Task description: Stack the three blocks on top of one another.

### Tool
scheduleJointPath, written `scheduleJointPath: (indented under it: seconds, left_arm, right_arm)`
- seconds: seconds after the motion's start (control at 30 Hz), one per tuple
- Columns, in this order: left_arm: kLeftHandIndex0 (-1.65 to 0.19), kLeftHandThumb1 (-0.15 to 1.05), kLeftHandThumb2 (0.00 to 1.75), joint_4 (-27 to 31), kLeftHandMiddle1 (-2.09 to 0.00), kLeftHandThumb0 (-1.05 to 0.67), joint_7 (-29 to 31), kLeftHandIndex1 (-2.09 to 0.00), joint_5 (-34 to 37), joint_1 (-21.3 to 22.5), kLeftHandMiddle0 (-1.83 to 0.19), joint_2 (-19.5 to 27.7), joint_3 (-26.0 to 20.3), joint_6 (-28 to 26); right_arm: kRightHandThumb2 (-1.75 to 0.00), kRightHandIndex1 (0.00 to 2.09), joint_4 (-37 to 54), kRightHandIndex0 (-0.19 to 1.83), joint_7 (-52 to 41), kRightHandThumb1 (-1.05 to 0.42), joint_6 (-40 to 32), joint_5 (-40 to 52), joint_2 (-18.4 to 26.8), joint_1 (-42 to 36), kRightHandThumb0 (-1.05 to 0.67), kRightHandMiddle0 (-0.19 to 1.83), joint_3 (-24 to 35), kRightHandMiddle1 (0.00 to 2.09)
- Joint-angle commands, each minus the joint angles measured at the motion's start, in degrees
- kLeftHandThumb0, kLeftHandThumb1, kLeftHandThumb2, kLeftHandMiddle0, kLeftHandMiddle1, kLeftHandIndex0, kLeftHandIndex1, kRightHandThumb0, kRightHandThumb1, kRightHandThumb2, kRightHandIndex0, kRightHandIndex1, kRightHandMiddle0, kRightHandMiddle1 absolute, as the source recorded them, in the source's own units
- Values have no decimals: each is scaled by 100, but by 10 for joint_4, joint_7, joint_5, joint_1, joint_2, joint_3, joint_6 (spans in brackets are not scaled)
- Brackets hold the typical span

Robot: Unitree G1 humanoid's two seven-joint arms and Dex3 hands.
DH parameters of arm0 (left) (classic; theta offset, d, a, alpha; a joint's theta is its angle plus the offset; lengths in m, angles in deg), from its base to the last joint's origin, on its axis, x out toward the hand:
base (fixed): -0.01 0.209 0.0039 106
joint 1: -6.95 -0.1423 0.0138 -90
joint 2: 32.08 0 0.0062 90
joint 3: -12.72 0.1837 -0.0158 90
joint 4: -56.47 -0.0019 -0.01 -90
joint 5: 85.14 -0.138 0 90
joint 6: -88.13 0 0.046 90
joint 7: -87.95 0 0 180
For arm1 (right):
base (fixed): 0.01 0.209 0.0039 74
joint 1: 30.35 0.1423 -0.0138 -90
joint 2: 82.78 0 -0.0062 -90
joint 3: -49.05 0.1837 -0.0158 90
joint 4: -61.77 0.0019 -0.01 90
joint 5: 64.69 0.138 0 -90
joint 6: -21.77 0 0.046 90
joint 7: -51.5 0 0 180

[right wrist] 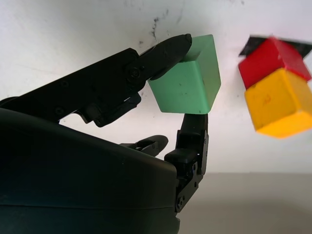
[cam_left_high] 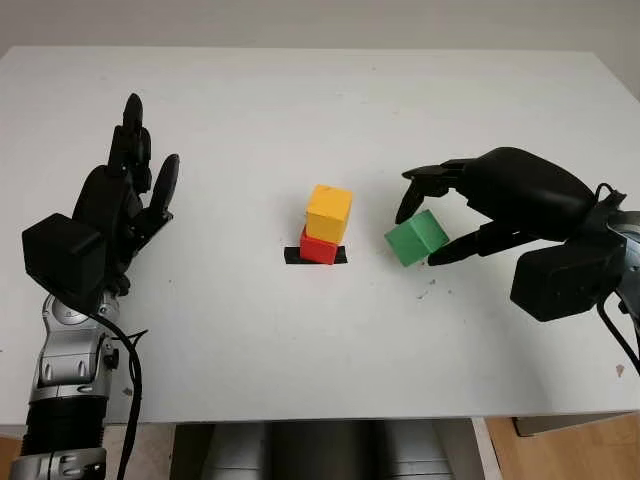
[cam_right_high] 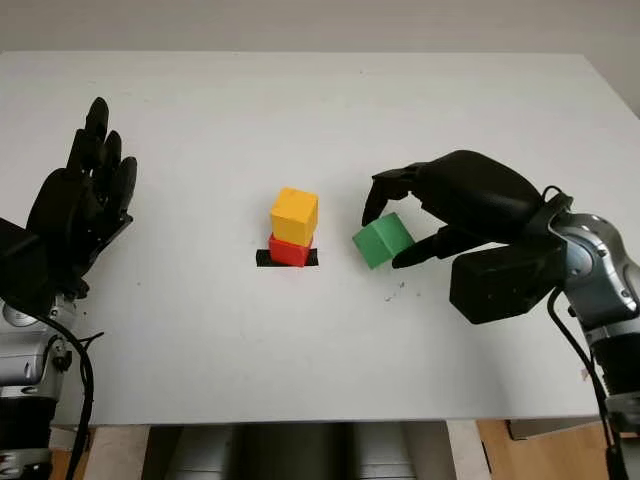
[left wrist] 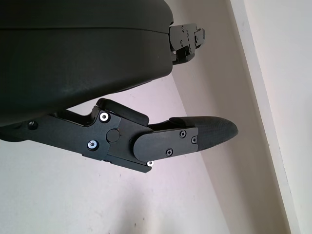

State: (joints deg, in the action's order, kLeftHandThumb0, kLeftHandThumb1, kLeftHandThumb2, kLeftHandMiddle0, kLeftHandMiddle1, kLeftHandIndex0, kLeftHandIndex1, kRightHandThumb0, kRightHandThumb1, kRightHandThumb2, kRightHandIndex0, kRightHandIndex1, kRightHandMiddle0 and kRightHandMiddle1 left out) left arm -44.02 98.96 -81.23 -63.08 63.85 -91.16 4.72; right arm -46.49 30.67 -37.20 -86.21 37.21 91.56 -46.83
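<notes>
The green block (cam_left_high: 416, 238) is pinched in the right hand (cam_left_high: 470, 210), apparently just off the table, with the yellow block (cam_left_high: 328, 212) topping the red block (cam_left_high: 318, 246) at its nine o'clock, while the left hand (cam_left_high: 125, 215) is held open far off.

The yellow block (cam_left_high: 328, 212) is covering most of the red block (cam_left_high: 318, 247), which in turn is hiding the middle of the black tape (cam_left_high: 341, 256). The right hand (right wrist: 187, 90) is covering part of the green block (right wrist: 187, 78). The picture's edge is cutting off the tape in the right wrist view.
</notes>
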Motion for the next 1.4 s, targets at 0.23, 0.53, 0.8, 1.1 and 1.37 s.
scheduleJointPath:
  seconds: [0.23, 0.53, 0.8, 1.1, 1.37]
  left_arm:
    - [17, 105, 54, 5, -5, -66, -8, -5, -3, -6, 17, -1, 3, -1]
    - [18, 105, 55, 3, -5, -64, -11, -5, -5, -8, 18, 0, 4, -2]
    - [18, 105, 53, 8, -5, -64, -13, -5, -1, -13, 18, -1, -2, -2]
    - [19, 105, 54, 11, -4, -64, -12, -4, -1, -16, 19, 3, -3, -2]
    - [19, 105, 54, 19, -3, -65, -12, -4, -2, -21, 19, 3, -3, -5]
  right_arm:
    - [-6, 6, 69, 45, -23, -91, -179, 113, -59, 7, -41, 46, 59, 128]
    - [-6, 0, 140, 32, -26, -97, -382, 247, -155, 21, -36, 24, 102, 170]
    - [-10, 1, 200, 19, -4, -104, -539, 368, -240, 29, -37, 3, 132, 188]
    - [-19, 0, 222, 16, 47, -105, -617, 450, -329, 14, -40, -5, 146, 200]
    - [-16, 1, 197, 17, 67, -105, -616, 464, -377, -2, -40, 1, 138, 193]
